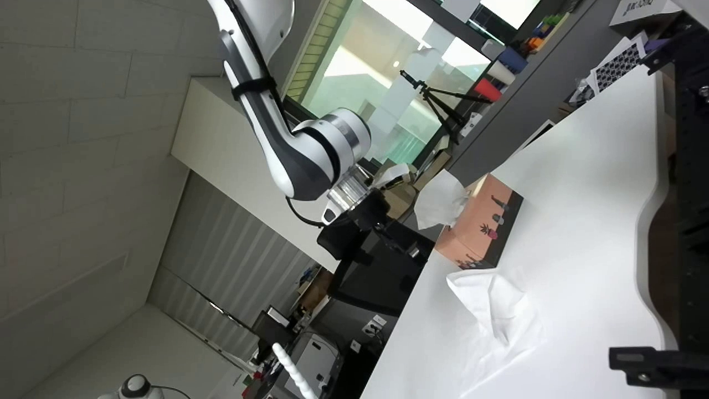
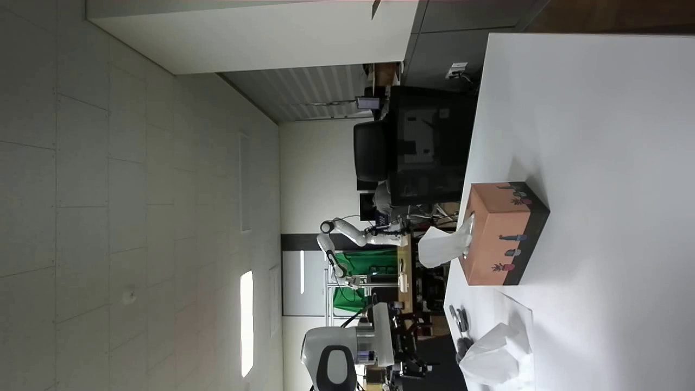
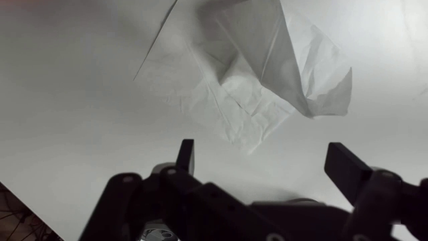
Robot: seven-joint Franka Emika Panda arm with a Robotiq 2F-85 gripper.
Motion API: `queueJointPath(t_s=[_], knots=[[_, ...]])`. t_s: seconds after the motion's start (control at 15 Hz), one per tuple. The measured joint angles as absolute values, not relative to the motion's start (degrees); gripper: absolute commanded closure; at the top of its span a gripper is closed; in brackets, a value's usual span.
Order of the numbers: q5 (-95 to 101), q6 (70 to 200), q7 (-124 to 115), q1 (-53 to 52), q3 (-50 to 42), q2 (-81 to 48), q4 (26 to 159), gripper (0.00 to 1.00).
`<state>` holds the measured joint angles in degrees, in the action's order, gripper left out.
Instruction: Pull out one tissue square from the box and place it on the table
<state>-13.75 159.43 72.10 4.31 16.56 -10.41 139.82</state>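
Observation:
The tissue square lies loosely crumpled on the white table, beside the box. It also shows in an exterior view and in the wrist view, with raised folds. The reddish-brown box stands on the table, seen in both exterior views. Another white tissue sticks out of its slot. My gripper is open in the wrist view, with nothing between its fingers. It hangs above the table, apart from the tissue square and the box. It also shows in an exterior view.
A black chair stands beyond the table's edge. A black clamp-like part and a dark frame run along one table side. Small dark objects show by the table's edge. The wrist view shows a table edge at lower left.

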Motion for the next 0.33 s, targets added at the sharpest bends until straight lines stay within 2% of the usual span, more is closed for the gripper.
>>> queueJointPath(t_s=[0.33], knots=[[-13.27, 154.94, 71.72, 2.22, 14.47, -7.59, 139.94, 0.00]])
